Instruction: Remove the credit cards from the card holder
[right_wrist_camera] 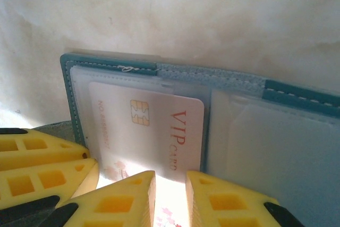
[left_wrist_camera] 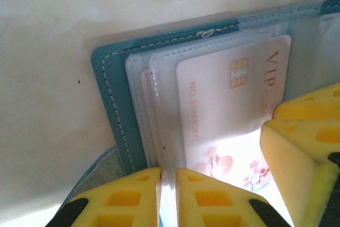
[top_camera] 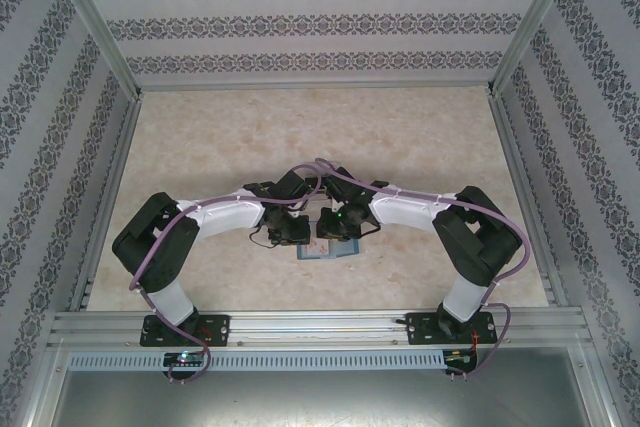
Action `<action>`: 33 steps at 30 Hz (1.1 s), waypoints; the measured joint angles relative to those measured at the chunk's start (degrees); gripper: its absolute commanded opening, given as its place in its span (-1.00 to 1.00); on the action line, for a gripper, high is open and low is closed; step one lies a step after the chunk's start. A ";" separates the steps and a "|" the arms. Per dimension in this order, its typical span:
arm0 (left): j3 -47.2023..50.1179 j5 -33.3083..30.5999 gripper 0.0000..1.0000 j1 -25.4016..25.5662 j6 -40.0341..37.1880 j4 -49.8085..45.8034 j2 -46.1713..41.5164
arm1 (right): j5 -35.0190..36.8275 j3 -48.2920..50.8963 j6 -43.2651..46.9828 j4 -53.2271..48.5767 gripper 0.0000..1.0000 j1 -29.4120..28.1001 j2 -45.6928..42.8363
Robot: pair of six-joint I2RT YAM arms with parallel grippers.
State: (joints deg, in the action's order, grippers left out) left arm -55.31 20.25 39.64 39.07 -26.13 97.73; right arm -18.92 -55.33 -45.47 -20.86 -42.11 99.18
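The teal card holder point(top_camera: 330, 251) lies open on the table between both grippers, its stitched edge point(left_wrist_camera: 109, 104) and clear inner sleeves facing up. One of the credit cards point(left_wrist_camera: 228, 104), white with a gold chip and red "VIP CARD" lettering point(right_wrist_camera: 159, 126), lies in the left panel's sleeves. My left gripper point(left_wrist_camera: 168, 198) is slightly open over the edges of the clear sleeves near the holder's side. My right gripper point(right_wrist_camera: 170, 200) stands over the card's lower end, its jaws slightly apart with the card's face showing in the gap. The right panel point(right_wrist_camera: 271, 147) has only clear sleeves showing.
The beige marbled table point(top_camera: 330, 137) stretches beyond the holder. Patterned walls and aluminium posts point(top_camera: 95, 32) enclose it on three sides, and a metal rail point(top_camera: 320, 322) runs along the near edge. The right gripper's yellow fingers point(left_wrist_camera: 300, 152) crowd close beside the left gripper.
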 measured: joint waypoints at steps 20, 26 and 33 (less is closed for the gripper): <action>-4.48 -2.78 -0.56 0.00 -1.14 -4.96 -0.46 | 2.08 0.02 0.79 -3.08 -0.39 0.92 -6.49; -7.02 -4.17 -0.47 0.33 -1.36 -6.10 -0.24 | 1.51 1.77 0.61 -2.38 -0.39 2.25 -6.82; -8.07 -6.43 -0.46 1.25 -1.66 -7.19 3.19 | -0.39 2.99 0.33 -0.31 -0.41 2.64 -6.51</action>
State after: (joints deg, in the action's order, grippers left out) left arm -63.37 13.82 40.88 37.41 -33.32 100.92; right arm -19.31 -52.34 -45.15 -21.17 -39.46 92.66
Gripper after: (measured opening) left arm 0.269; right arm 0.301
